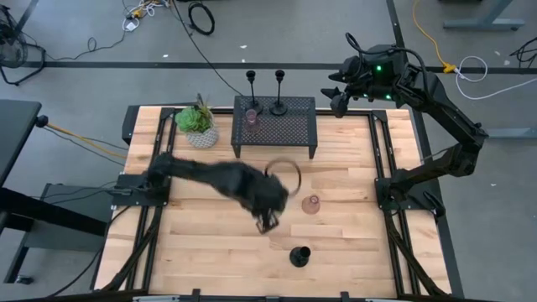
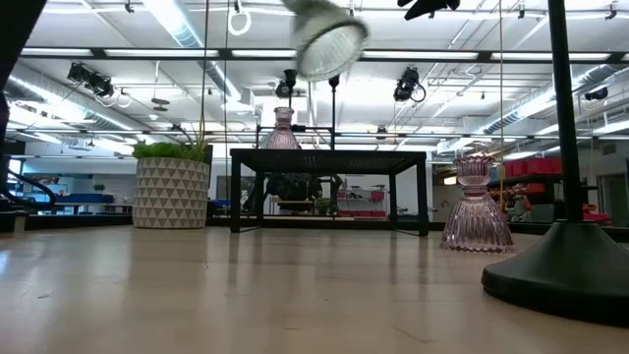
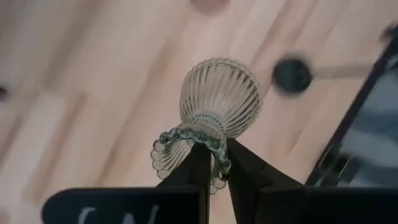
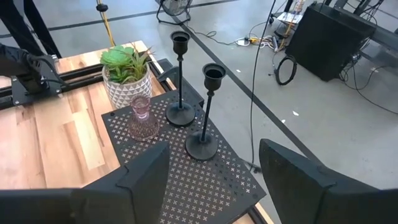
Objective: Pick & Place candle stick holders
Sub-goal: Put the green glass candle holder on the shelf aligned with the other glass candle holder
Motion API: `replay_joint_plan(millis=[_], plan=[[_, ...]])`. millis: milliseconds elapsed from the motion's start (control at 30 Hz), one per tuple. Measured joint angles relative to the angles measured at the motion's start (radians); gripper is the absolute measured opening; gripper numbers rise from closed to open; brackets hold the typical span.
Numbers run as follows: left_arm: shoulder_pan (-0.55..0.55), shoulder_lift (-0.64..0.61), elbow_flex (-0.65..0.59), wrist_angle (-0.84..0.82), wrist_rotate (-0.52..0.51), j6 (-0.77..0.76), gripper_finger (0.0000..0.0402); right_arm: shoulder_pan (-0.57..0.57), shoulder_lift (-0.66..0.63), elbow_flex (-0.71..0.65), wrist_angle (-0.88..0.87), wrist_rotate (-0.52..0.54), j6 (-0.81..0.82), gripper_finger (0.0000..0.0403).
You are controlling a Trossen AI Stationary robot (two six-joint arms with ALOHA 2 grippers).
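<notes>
My left gripper (image 1: 277,188) is shut on the olive ribbed glass holder (image 3: 217,93), held up over the table's middle; the holder also shows in the high view (image 1: 285,173) and the low view (image 2: 330,39). My right gripper (image 4: 214,168) is open and empty, above the mesh rack's far right corner (image 1: 336,96). Two black stems (image 4: 180,74) (image 4: 208,112) and a pink glass holder (image 4: 142,118) stand on their bases on the rack (image 1: 275,126). Another pink holder (image 1: 310,204) and a black stem (image 1: 299,254) stand on the table. My left gripper pinches the holder's beaded top rim (image 3: 211,144) between its two fingers (image 3: 198,167). The holder is lifted clear of the table and tipped, its flared ribbed base (image 3: 219,87) pointing away from the fingers.
A green plant in a white pot (image 1: 197,124) stands left of the rack. The black stem on the table stands close to the low camera (image 2: 562,147). Bare wood lies along the table's near left part (image 1: 193,243).
</notes>
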Motion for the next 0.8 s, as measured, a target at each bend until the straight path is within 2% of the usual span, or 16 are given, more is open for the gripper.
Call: replay_joint_plan(millis=[33, 100, 167, 300, 567, 800], plan=[[0.030, -0.034, -0.036, 0.037, 0.005, 0.018, 0.0031, 0.000, 0.000, 0.000, 0.000, 0.000, -0.003, 0.0249], [0.088, -0.065, -0.056, -0.018, 0.029, 0.017, 0.0031, 0.000, 0.000, 0.000, 0.000, -0.001, -0.011, 0.0249], [0.148, -0.074, -0.056, -0.051, 0.028, 0.038, 0.0031, 0.000, 0.000, 0.000, 0.001, -0.002, -0.018, 0.0249], [0.266, -0.091, -0.011, 0.006, 0.058, 0.136, 0.0031, 0.000, 0.000, 0.000, 0.001, -0.002, -0.033, 0.0249], [0.489, -0.098, -0.003, 0.032, 0.113, 0.427, 0.0031, 0.000, 0.000, 0.000, 0.014, 0.001, 0.034, 0.0249], [0.624, -0.097, -0.004, 0.053, 0.098, 0.640, 0.0031, 0.000, 0.000, 0.000, 0.055, 0.009, 0.104, 0.0249]])
